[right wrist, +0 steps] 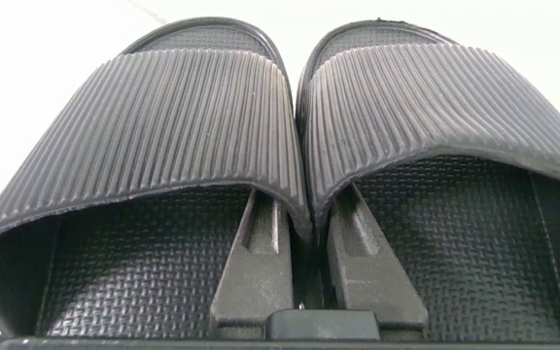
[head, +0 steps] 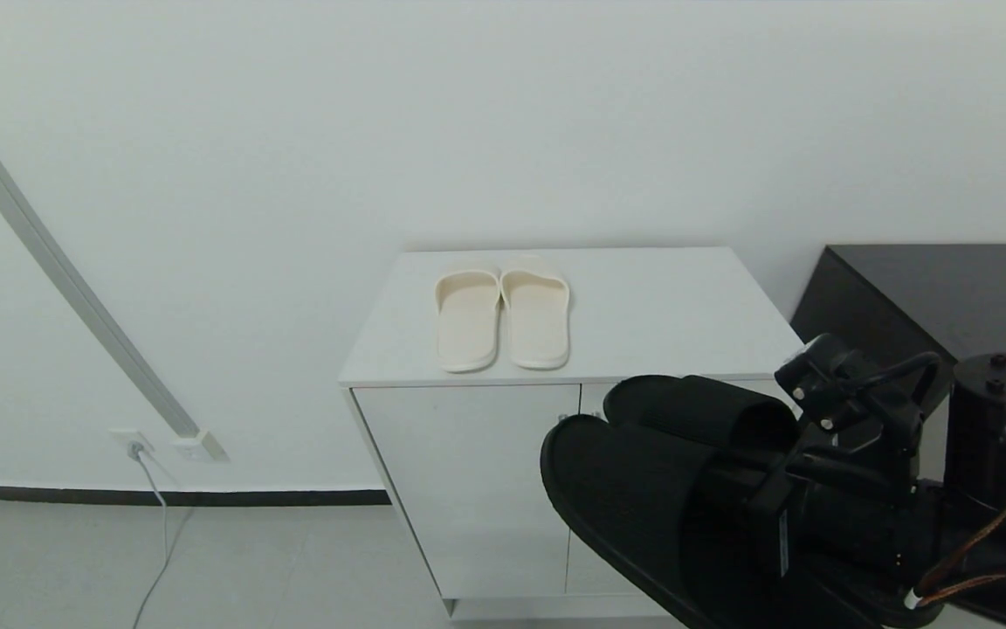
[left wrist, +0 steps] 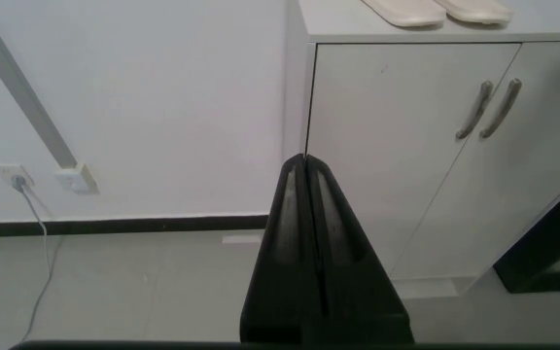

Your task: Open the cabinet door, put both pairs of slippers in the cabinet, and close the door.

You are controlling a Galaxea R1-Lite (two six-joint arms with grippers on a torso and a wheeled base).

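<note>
In the head view, a white cabinet (head: 660, 306) stands against the wall. Both of its doors (head: 468, 472) are closed. The cream slippers (head: 522, 319) lie side by side on top of the cabinet, near the front edge and toward the robot's left side, with the toes pointing to the wall. The black slippers (head: 643, 489) are in the air in front of the cabinet's right door, held together as a pair by the right gripper (head: 774, 511), and they are tilted. A dark table (head: 940, 288) stands just beside the cabinet on the right. On the wall to the left there are a slanted cable duct (head: 58, 262) and a wall socket (head: 130, 441), and a cable (head: 162, 533) hangs from the socket down to the floor.

In the left wrist view, the left gripper (left wrist: 305, 165) is low, to the left of the cabinet and apart from it. Its two fingers (left wrist: 290, 224) are pressed together and nothing is between them. The two door handles (left wrist: 489, 107) stand upright next to each other where the closed doors meet. The heels of the cream slippers show on the cabinet top.

In the right wrist view, one finger (right wrist: 256, 262) of the right gripper goes inside each black slipper, under the ribbed strap. The inner side walls of the two slippers are pinched between the fingers, so the gripper is clamped on the pair. The slippers touch each other along this inner side.
</note>
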